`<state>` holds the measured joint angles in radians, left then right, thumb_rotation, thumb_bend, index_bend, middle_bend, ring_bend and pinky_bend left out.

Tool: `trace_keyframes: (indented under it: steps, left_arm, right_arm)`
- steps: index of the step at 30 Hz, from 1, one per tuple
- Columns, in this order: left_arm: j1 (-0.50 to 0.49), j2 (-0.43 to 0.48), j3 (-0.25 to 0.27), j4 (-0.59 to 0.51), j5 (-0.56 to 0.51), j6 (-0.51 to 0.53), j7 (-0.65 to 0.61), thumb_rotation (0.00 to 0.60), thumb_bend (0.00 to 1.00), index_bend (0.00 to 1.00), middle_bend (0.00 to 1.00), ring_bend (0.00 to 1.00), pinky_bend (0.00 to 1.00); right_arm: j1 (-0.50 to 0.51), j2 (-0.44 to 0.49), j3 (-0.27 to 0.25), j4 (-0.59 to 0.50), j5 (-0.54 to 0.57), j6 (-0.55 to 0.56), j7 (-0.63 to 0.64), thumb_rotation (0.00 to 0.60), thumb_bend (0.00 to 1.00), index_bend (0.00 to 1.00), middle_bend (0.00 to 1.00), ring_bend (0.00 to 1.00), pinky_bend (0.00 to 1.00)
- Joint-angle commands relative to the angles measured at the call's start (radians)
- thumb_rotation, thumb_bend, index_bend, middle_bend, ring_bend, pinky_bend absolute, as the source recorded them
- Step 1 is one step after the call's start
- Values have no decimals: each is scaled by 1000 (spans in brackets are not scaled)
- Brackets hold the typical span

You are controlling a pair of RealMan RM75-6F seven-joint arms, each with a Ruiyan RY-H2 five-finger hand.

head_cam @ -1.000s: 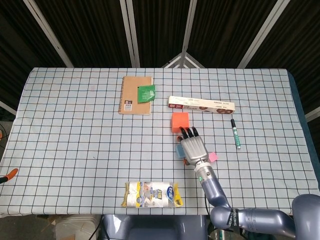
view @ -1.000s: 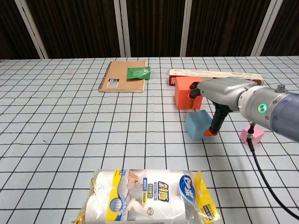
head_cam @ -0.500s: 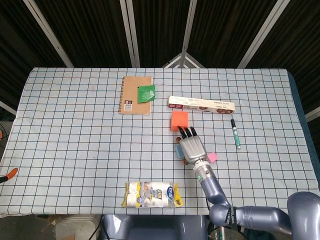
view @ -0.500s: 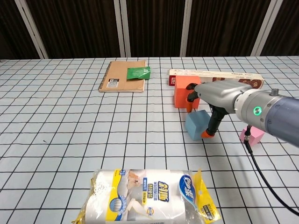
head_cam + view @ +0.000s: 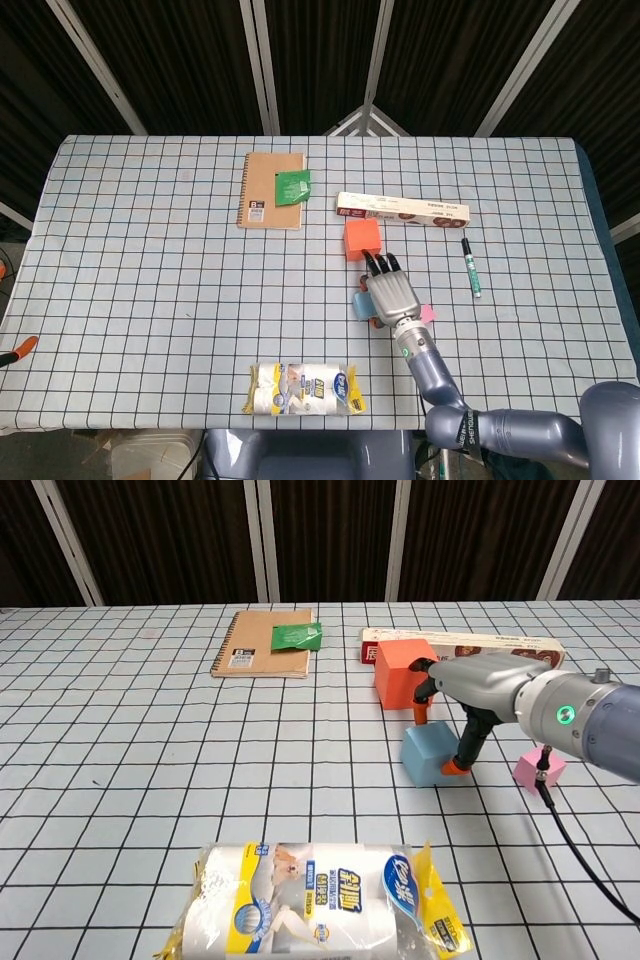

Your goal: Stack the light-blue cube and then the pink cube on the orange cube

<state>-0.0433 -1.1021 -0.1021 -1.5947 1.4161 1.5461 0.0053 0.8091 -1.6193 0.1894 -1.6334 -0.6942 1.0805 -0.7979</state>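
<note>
Right robot hand (image 5: pixel 455 715) straddled light-blue cube (image 5: pixel 428 754), fingers apart, grip unconfirmed; needed firm side pinch before lifting onto orange cube (image 5: pixel 402 673).

Some print on notebook (image 5: pixel 262 644) and pack (image 5: pixel 318 900) is readable.

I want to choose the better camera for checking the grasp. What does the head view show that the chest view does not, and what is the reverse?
Only the head view shows the green marker and the left hand's orange-tipped finger at the table's left edge.

Only the chest view shows the right hand's fingers reaching down around the light-blue cube.

Both show the right hand, orange cube, pink cube, notebook and tissue pack.
</note>
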Motion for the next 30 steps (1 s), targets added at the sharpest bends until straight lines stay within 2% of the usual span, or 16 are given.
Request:
trace_keyframes:
  steps: [1, 9, 16, 24, 30]
  left_arm:
    - [0, 0, 1, -1, 1, 0, 1, 600, 114, 18, 0, 0, 0]
    - [0, 2, 0, 0, 1, 0, -5, 600, 114, 18, 0, 0, 0]
    - [1, 6, 3, 2, 7, -2, -19, 600, 114, 18, 0, 0, 0]
    - [2, 9, 4, 3, 10, -1, -28, 600, 114, 18, 0, 0, 0]
    - [5, 9, 3, 0, 7, 4, -27, 600, 114, 19, 0, 0, 0]
  right_arm:
    - [1, 2, -5, -3, -9, 2, 8, 600, 279, 465, 2, 0, 0]
    - [0, 8, -15, -21, -36, 21, 25, 600, 342, 496, 2, 0, 0]
    - [-5, 59, -9, -102, -37, 85, -12, 600, 349, 499, 2, 0, 0]
    - [28, 167, 42, -223, 24, 147, -115, 600, 348, 499, 2, 0, 0]
    - [96, 238, 115, -203, 161, 69, -141, 600, 350, 515, 2, 0, 0]
